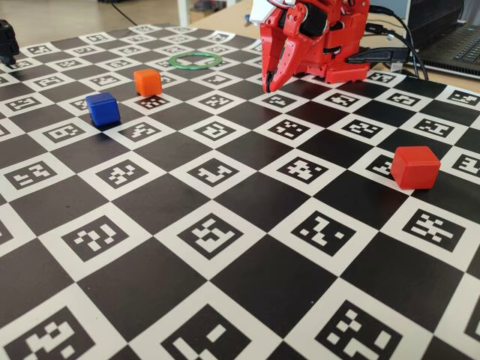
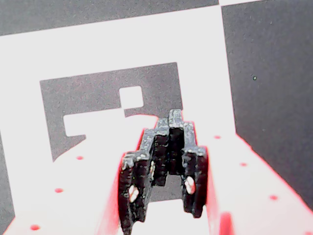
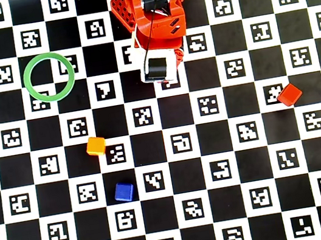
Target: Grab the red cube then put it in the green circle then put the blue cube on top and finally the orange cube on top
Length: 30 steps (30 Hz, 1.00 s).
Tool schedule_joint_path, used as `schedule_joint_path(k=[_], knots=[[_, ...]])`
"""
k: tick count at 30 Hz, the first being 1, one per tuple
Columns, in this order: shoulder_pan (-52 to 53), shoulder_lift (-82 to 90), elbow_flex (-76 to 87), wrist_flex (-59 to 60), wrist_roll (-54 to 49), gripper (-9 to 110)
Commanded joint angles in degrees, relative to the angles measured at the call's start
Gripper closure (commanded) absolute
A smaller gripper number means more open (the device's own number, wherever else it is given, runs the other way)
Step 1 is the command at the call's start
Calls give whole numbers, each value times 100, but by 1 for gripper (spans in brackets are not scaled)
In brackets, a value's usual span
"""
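Observation:
The red cube [image 1: 415, 166] [image 3: 290, 94] sits alone on the checkered board, at the right in the fixed view. Over on the left, the blue cube [image 1: 103, 109] [image 3: 124, 192] and the orange cube [image 1: 148, 82] [image 3: 96, 145] stand near each other. Behind them the green circle [image 1: 172, 60] [image 3: 26, 81] lies flat with nothing inside it. My red gripper [image 1: 268, 84] [image 2: 171, 120] hangs folded close to the arm's base, tips down just above a white marker square. It is shut and holds nothing. No cube shows in the wrist view.
The marker board [image 1: 225, 247] covers the table. The arm's base [image 1: 337, 71] stands at the far edge, with cables and a laptop [image 1: 457, 45] behind it. A dark object [image 1: 7, 41] sits at the far left corner.

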Motion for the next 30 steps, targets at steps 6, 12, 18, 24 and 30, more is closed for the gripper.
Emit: schedule_joint_path(k=[6, 12, 18, 24, 30], knots=[[-53, 272, 325, 281, -18, 107], [-53, 272, 325, 281, -18, 107], [-18, 272, 325, 281, -18, 107], [-18, 272, 325, 281, -18, 107], [-26, 237, 325, 255, -141, 107]])
